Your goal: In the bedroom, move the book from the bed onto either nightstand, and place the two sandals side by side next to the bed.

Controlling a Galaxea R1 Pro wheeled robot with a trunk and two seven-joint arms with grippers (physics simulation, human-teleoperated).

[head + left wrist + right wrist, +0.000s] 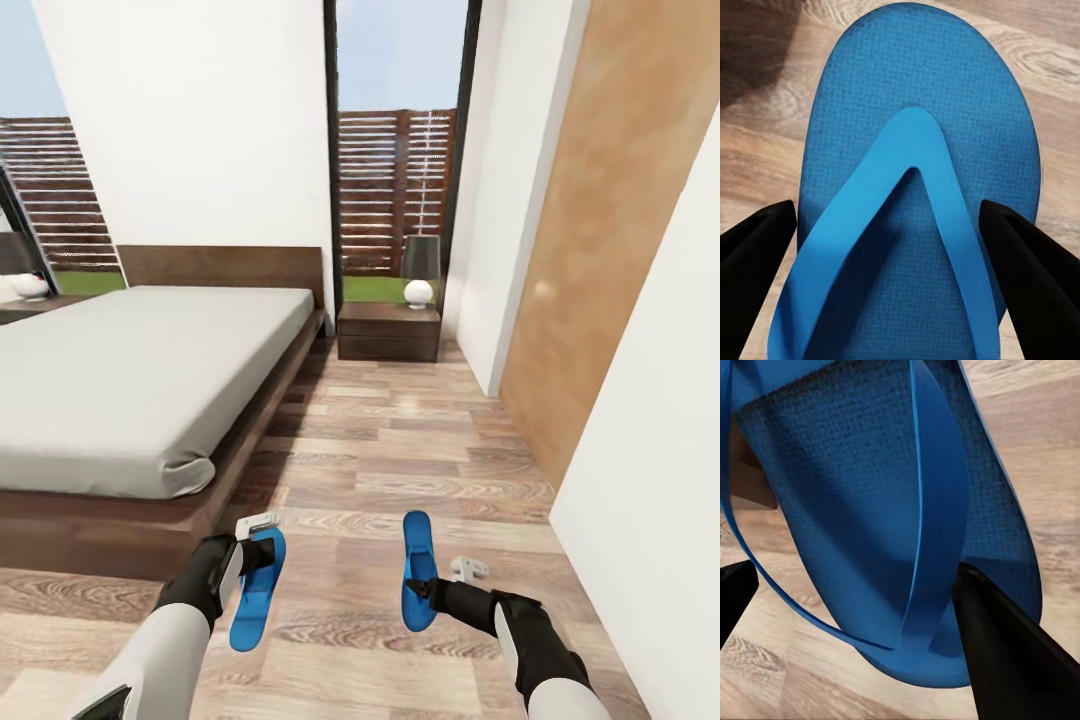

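1. The bedroom has white walls, a brown wood-plank floor (400, 450) and a tall dark-framed window (400, 150) that looks onto grass and a slatted fence.
2. The large bed with a plain light-grey mattress and dark brown wooden frame (130, 380) fills the left part of the head view. No book can be seen on the part of the mattress that shows.
3. The small dark-brown wooden nightstand (388, 332) stands just beside the head of the bed, under the window, and a lamp with a dark shade and a white round base (419, 270) stands on it.
4. The left bright blue flat sandal (256, 592) is in the jaws of the left gripper (250, 555), near the foot corner of the bed; in the left wrist view a black finger shows on each side of the sole (922, 187).
5. The right bright blue flat sandal (418, 570) is tilted on its edge, and the jaws of the right gripper (428, 590) are closed on it; it is apart from the other sandal, over the open floor.
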